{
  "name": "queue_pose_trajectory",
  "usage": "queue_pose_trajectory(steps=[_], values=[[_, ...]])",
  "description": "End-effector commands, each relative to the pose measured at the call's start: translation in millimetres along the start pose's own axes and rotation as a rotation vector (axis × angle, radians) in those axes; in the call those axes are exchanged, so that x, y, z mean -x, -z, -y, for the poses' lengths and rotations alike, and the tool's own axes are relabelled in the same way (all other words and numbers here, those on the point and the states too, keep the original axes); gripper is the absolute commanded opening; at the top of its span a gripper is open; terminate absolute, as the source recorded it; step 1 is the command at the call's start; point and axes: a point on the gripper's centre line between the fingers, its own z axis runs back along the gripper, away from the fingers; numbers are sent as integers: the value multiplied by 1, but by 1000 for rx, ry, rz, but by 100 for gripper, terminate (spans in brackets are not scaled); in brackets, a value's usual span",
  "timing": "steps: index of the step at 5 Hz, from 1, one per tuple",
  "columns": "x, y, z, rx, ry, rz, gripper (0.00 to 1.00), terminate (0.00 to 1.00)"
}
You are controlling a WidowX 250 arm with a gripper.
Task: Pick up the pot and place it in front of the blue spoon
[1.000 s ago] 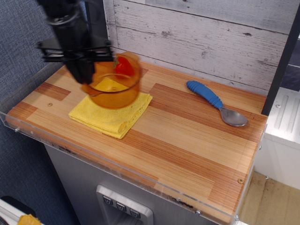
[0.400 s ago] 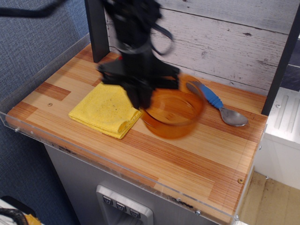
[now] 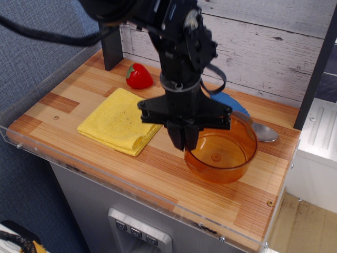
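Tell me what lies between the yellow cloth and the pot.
Only bare wooden tabletop separates the yellow cloth from the pot, with the tool above its near rim; observation.image view shows it.

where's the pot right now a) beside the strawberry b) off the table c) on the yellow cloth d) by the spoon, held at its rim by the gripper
d, the pot sits low near the spoon with the gripper clamped on its left rim, away from the cloth and strawberry.

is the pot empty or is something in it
Empty. The pot is see-through orange and its bare bottom shows, with nothing inside. It sits upright, the hand at its left rim.
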Motion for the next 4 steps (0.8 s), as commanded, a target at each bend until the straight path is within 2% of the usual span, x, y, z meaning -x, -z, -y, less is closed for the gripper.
queue_pose_trajectory(steps=[1, 2, 3, 4], values=[[8, 14, 13, 10, 17, 12, 0, 0], [8, 15, 14, -2, 16, 17, 0, 0], [8, 12, 10, -14, 11, 16, 100, 0], [7, 4, 9, -25, 9, 9, 100, 0]])
